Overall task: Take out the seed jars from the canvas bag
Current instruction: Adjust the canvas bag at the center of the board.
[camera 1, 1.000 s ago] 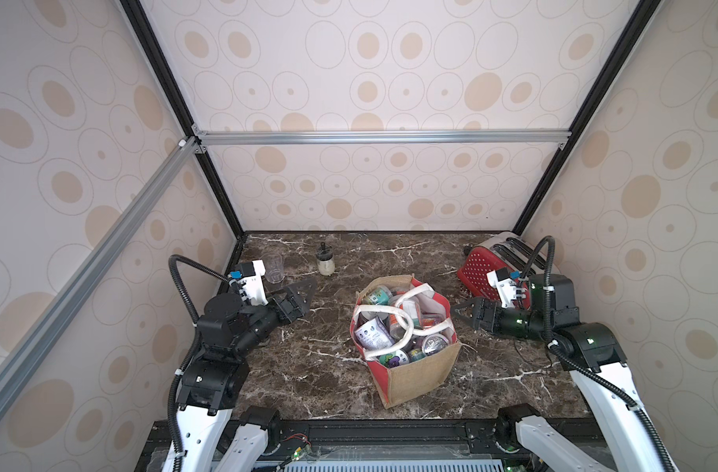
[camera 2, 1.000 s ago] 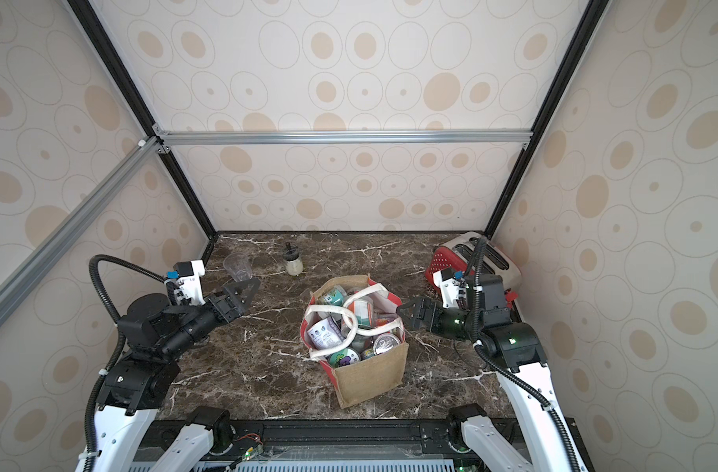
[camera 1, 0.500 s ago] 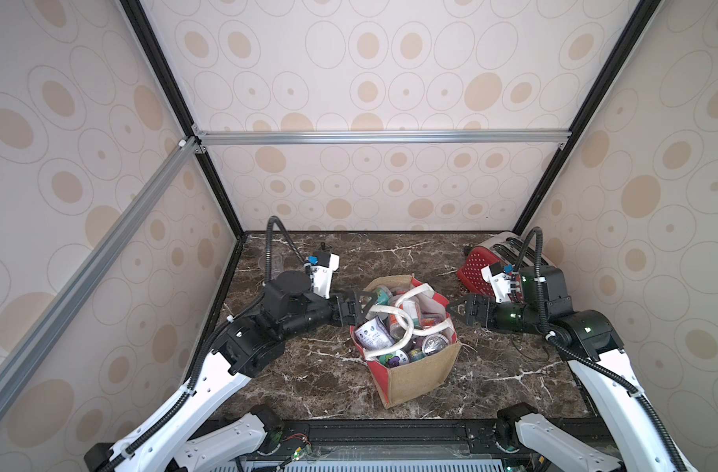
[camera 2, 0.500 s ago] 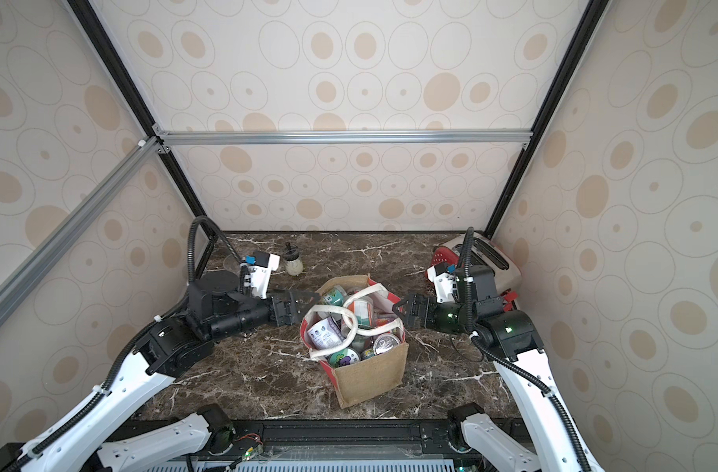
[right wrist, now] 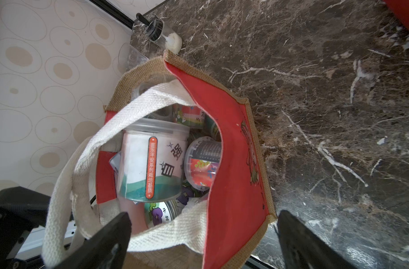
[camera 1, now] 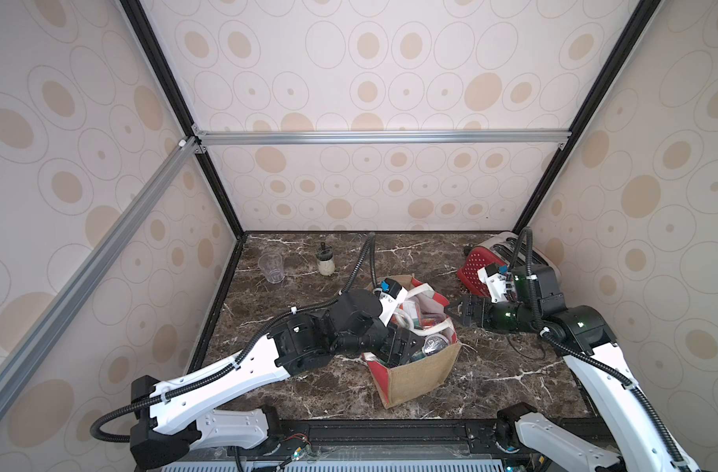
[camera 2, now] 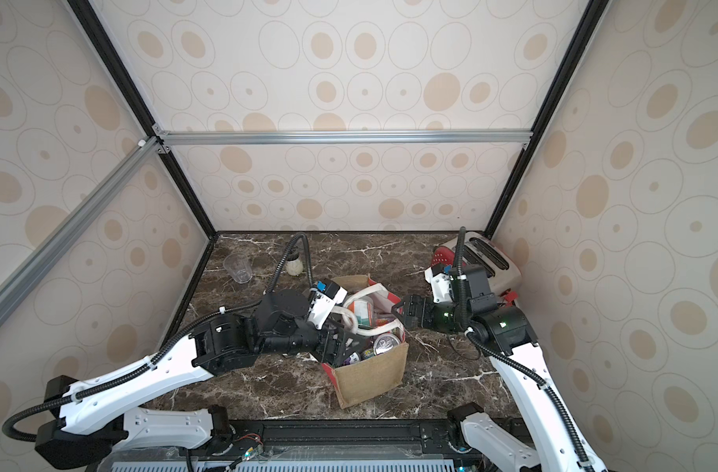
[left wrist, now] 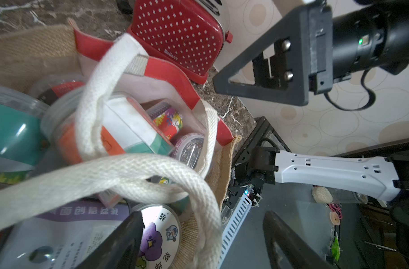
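Quick rundown of where you're at. The canvas bag (camera 1: 418, 370) stands upright in the middle of the marble table (camera 1: 512, 367), mouth open and packed. All the seed jars (camera 1: 435, 344) you can see sit inside it, and none are out on the table.

Your left gripper (camera 1: 404, 349) is down at the bag's mouth on its left side, right over the contents. In the left wrist view its jaws stand well apart and grip nothing. One white rope handle (left wrist: 105, 177) loops across between them, and a jar with a purple cartoon sticker lid (left wrist: 158, 233) sits just beside one finger (left wrist: 119, 242). I can't tell if that finger touches the lid.

Your right gripper (camera 1: 455, 311) hangs just outside the bag's red side panel (right wrist: 222, 151), pointing at the rim. Its jaws are spread wide and empty. Its wrist view looks straight into the bag. There's a tall jar with a white and green label (right wrist: 152, 163) lying in the middle, with a smaller clear cup (right wrist: 202, 163) tucked right beside it.

A clear drinking glass (camera 1: 271, 267) and a black-topped shaker (camera 1: 325, 261) stand near the back wall, well apart from the bag. The red polka-dot toaster (camera 1: 482, 265) is in the back right corner, behind your right arm.
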